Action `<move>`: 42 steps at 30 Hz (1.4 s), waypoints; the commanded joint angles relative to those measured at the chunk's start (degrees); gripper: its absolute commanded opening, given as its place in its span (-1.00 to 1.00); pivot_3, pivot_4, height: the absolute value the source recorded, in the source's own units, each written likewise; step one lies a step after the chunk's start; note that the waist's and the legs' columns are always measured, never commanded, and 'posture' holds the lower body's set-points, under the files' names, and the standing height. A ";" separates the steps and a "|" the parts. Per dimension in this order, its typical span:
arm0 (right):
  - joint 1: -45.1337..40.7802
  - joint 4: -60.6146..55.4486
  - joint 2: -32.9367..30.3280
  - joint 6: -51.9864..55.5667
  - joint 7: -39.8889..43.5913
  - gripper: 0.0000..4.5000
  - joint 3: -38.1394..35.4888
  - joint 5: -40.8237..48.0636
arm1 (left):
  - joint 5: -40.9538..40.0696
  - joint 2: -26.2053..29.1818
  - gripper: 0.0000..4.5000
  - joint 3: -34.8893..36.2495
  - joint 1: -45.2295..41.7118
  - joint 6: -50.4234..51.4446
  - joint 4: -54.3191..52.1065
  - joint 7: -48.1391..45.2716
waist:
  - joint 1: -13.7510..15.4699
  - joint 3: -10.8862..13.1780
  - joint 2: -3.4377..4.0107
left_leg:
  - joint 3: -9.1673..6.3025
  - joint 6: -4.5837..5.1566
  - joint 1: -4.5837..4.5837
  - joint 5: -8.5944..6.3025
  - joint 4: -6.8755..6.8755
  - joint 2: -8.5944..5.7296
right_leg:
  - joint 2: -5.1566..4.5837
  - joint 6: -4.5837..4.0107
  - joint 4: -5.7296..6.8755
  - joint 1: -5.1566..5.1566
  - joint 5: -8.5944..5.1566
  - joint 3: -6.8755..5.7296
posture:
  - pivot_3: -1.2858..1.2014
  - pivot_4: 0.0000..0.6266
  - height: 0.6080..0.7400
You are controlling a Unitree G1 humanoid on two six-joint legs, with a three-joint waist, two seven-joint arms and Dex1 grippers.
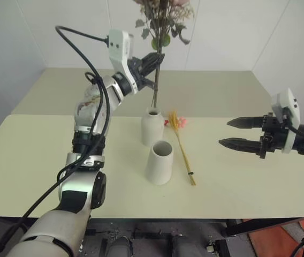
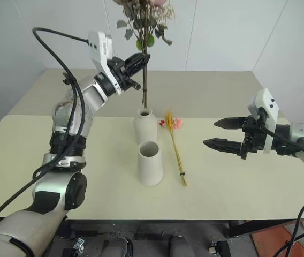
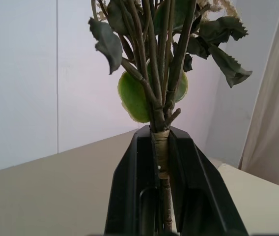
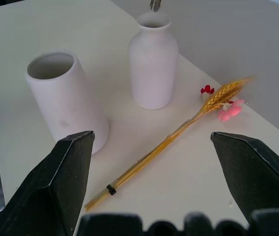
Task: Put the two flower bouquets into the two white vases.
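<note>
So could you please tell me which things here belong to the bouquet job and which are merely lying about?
Job:
- rose bouquet, held by the left gripper above the bottle vase
- wheat bouquet, lying on the table
- cone vase
- right gripper, open

Lying about:
- nothing else that I can see
</note>
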 commanded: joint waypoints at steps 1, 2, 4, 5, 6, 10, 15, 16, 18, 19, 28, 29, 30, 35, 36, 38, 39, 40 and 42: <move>0.01 -2.23 -0.98 -0.88 -0.38 1.00 -3.13 1.16 | 1.48 -0.56 -0.97 -0.89 0.42 -5.24 -1.42 -0.67 | 0.10 0.00 0.00 | -0.01 0.00 -0.01 0.00 0.00 0.00 | 0.00 0.00 -0.01 0.00 0.00 0.00 | 0.03 -0.52 1.00; 0.10 -2.47 -0.94 -1.01 -0.41 1.00 -3.32 1.21 | 1.62 -0.65 -0.97 -0.94 0.69 -5.45 -1.25 -0.63 | 0.12 0.00 0.00 | -0.01 0.00 -0.03 0.00 0.00 -0.01 | 0.00 0.00 -0.03 0.00 0.00 0.00 | 0.03 -0.52 1.00; 0.24 -2.77 -0.81 -1.31 -0.50 1.00 -3.56 1.15 | 2.26 -0.57 -0.97 -1.47 1.25 -5.88 -1.02 -0.77 | 0.14 0.00 0.00 | 0.00 0.00 -0.04 0.00 0.00 -0.01 | -0.01 0.00 -0.04 0.00 0.00 0.00 | 0.03 -0.52 1.00; 0.39 -2.94 -0.69 -1.65 -0.62 1.00 -3.63 0.97 | 2.69 -0.49 -0.97 -1.88 1.68 -6.11 -1.08 -0.98 | 0.15 0.00 0.00 | 0.00 0.00 -0.01 0.00 0.00 -0.01 | -0.01 0.00 -0.04 0.02 0.00 0.00 | 0.03 -0.52 1.00; 0.47 -3.00 -0.62 -1.90 -0.68 1.00 -3.65 0.84 | 3.04 -0.48 -0.97 -2.12 1.93 -6.29 -1.07 -1.17 | 0.14 0.00 0.00 | -0.01 0.00 -0.01 0.00 0.00 -0.01 | 0.00 0.00 -0.03 0.02 0.00 0.00 | 0.03 -0.52 1.00; 1.36 -3.65 0.02 -3.69 -0.98 1.00 -2.82 0.09 | 2.95 0.79 -0.39 -3.26 4.28 -1.85 -3.49 -1.82 | -0.04 0.00 0.00 | 0.00 0.00 0.03 0.00 0.00 0.00 | 0.00 0.01 -0.02 0.05 0.00 0.00 | 0.03 -0.52 1.00; 0.48 -3.20 0.74 -4.11 -1.78 1.00 -0.71 -0.57 | 1.71 3.95 0.33 -2.35 8.64 3.16 -11.76 -1.40 | -0.28 0.00 0.00 | -0.01 0.00 0.01 0.00 0.00 0.01 | 0.02 0.01 0.01 0.00 0.00 0.00 | 0.03 -0.52 1.00; 0.25 -3.13 0.91 -4.10 -2.05 1.00 0.08 -0.98 | 1.03 5.36 0.51 -1.89 10.40 5.18 -15.23 -1.38 | -0.31 -0.01 0.01 | -0.01 0.00 0.01 0.00 0.00 0.02 | 0.02 0.00 0.00 0.00 0.00 0.00 | 0.03 -0.52 1.00; -0.22 -3.16 1.50 -3.81 -2.57 1.00 1.71 -1.48 | -1.11 9.67 0.78 -0.70 15.08 9.90 -23.54 -2.66 | -0.66 -0.01 0.02 | -0.01 0.00 0.03 0.00 0.00 0.03 | 0.01 0.00 0.01 0.01 0.00 0.01 | 0.03 -0.52 1.00; -0.51 -3.30 1.91 -3.68 -2.92 1.00 2.72 -1.82 | -2.54 12.18 0.93 0.24 17.94 11.84 -27.89 -3.73 | -0.86 -0.02 0.03 | -0.01 0.00 0.05 0.00 -0.01 0.04 | 0.02 0.00 0.01 0.01 0.00 0.02 | 0.03 -0.52 1.00; -12.41 0.47 9.93 14.71 -13.35 1.00 15.42 -3.29 | -17.12 32.97 0.99 12.37 37.57 18.32 -47.84 -18.15 | -1.30 -0.02 0.04 | -0.01 -0.01 0.16 0.01 0.00 0.14 | 0.09 -0.07 0.08 0.05 0.04 0.01 | 0.03 -0.52 1.00; -14.19 1.49 11.30 16.97 -14.90 1.00 16.71 -3.74 | -18.59 34.64 0.99 13.60 38.49 18.36 -48.33 -19.90 | -1.19 -0.02 0.03 | -0.01 -0.01 0.15 0.01 -0.01 0.14 | 0.08 -0.08 0.07 0.05 0.03 -0.01 | 0.03 -0.52 1.00; -16.24 2.95 12.77 19.78 -16.49 1.00 17.78 -4.04 | -20.10 36.03 0.99 14.69 39.19 18.39 -48.69 -21.34 | -1.20 -0.02 0.03 | -0.01 -0.01 0.14 0.01 -0.01 0.14 | 0.08 -0.08 0.06 0.04 0.03 -0.02 | 0.03 -0.52 1.00; -24.65 11.11 19.54 26.95 -22.74 1.00 24.12 -8.76 | -27.31 41.89 0.99 19.22 42.24 17.92 -49.25 -31.49 | -1.40 -0.02 0.04 | 0.01 0.00 0.08 0.00 -0.02 0.15 | 0.08 -0.10 0.01 -0.02 0.02 -0.02 | 0.03 -0.52 1.00; -26.05 13.10 20.85 28.08 -23.92 1.00 25.17 -9.83 | -28.75 42.99 0.99 20.08 42.82 17.94 -49.01 -33.82 | -1.35 -0.02 0.04 | 0.01 0.00 0.05 0.00 -0.02 0.16 | 0.09 -0.11 0.02 -0.06 0.01 -0.03 | 0.03 -0.52 1.00; -27.68 15.91 22.67 28.24 -25.22 1.00 27.55 -12.04 | -29.84 44.97 0.99 20.75 43.69 17.49 -48.57 -37.42 | -1.53 -0.01 0.04 | 0.01 0.00 0.04 0.00 -0.04 0.17 | 0.10 -0.14 0.02 -0.07 -0.01 -0.04 | 0.03 -0.52 1.00; -28.48 17.35 23.66 28.32 -25.67 1.00 28.79 -13.10 | -29.38 46.11 0.99 20.63 44.27 16.88 -48.50 -39.00 | -1.52 -0.01 0.04 | 0.01 0.00 0.05 0.00 -0.04 0.17 | 0.10 -0.15 0.02 -0.08 -0.01 -0.04 | 0.03 -0.52 1.00; -28.99 18.30 24.28 27.61 -25.85 1.00 30.81 -14.67 | -28.85 47.01 0.99 20.39 44.81 16.20 -48.46 -40.28 | -1.55 -0.01 0.05 | 0.01 0.00 0.05 0.00 -0.05 0.17 | 0.10 -0.15 0.03 -0.08 -0.01 -0.04 | 0.03 -0.52 1.00; -29.86 20.55 25.67 26.59 -26.55 1.00 33.67 -17.32 | -28.56 47.97 0.99 20.06 45.45 15.35 -48.35 -41.48 | -1.62 -0.02 0.05 | 0.03 0.00 0.06 0.00 -0.05 0.18 | 0.11 -0.15 0.03 -0.08 -0.01 -0.04 | 0.03 -0.52 1.00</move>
